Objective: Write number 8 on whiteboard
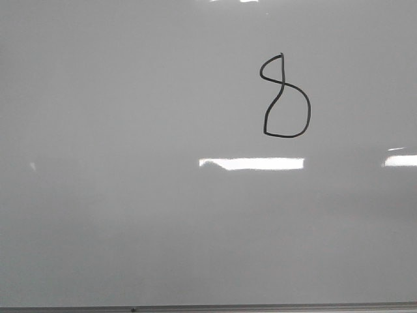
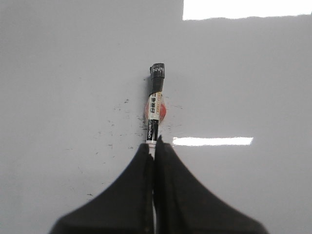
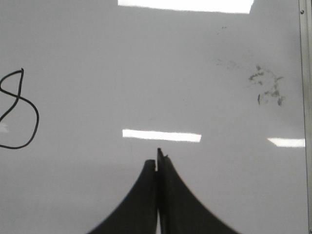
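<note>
The number 8 (image 1: 285,98) is drawn in thin black line on the whiteboard (image 1: 130,215), up and right of the board's middle in the front view, just above a bright strip of reflected light (image 1: 251,163). Small narrow top loop, bigger rounded bottom loop with a flat base. The right wrist view catches it too, partly cut off at the picture's edge. The board's thin grey bottom edge (image 1: 208,307) runs well below the 8.

Left claw (image 2: 155,146): pinched tight on a marker (image 2: 154,105), white label, black cap end sticking out past the fingertips (image 2: 165,150). Faint dark specks on the board around the marker.

Right claw (image 3: 157,163): pressed together, holding nothing, apart from the 8. Smudged grey marks (image 3: 265,87) near the board's metal side frame (image 3: 306,112).
</note>
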`<state>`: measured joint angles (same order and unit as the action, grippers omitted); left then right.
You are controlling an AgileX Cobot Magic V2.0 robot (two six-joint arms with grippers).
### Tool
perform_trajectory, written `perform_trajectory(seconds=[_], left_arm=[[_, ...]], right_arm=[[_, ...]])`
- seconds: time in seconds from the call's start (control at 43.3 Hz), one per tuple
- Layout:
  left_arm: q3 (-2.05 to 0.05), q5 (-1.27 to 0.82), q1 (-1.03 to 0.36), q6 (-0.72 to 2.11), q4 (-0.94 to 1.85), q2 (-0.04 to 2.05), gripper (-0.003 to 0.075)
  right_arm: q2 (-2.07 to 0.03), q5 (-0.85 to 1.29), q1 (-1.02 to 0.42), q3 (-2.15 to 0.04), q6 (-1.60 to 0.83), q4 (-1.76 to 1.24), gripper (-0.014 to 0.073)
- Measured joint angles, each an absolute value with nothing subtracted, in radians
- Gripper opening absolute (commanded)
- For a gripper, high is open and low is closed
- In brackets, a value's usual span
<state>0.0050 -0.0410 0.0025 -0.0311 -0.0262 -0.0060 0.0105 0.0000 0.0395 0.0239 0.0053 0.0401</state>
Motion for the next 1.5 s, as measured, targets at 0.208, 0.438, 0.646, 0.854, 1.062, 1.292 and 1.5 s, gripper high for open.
perform_trajectory(seconds=[0.208, 0.438, 0.646, 0.854, 1.062, 1.292, 1.5], left_arm=[[0.005, -0.041, 0.003, -0.031, -0.026, -0.006, -0.0021], [0.005, -0.041, 0.003, -0.031, -0.026, -0.006, -0.0021], [0.005, -0.041, 0.003, -0.031, -0.026, -0.006, -0.0021], [0.005, -0.041, 0.003, -0.031, -0.026, -0.006, -0.0021], [0.005, -0.041, 0.003, -0.031, -0.025, -0.006, -0.0021], [0.005, -0.041, 0.003, -0.031, -0.025, -0.006, -0.0021], [0.005, -0.041, 0.003, -0.031, -0.025, -0.006, -0.0021]], right_arm=[[0.011, -0.041, 0.04, 0.026, 0.005, 0.017, -0.0106], [0.011, -0.041, 0.04, 0.026, 0.014, 0.0, -0.0106], [0.011, -0.039, 0.013, 0.026, 0.017, 0.0, -0.0106], [0.011, -0.038, 0.007, 0.026, 0.019, -0.005, -0.0106], [0.011, -0.037, 0.007, 0.026, 0.019, -0.007, -0.0106], [0.011, -0.035, 0.007, 0.026, 0.019, -0.009, -0.0106], [0.011, -0.035, 0.007, 0.026, 0.021, -0.009, -0.0106]])
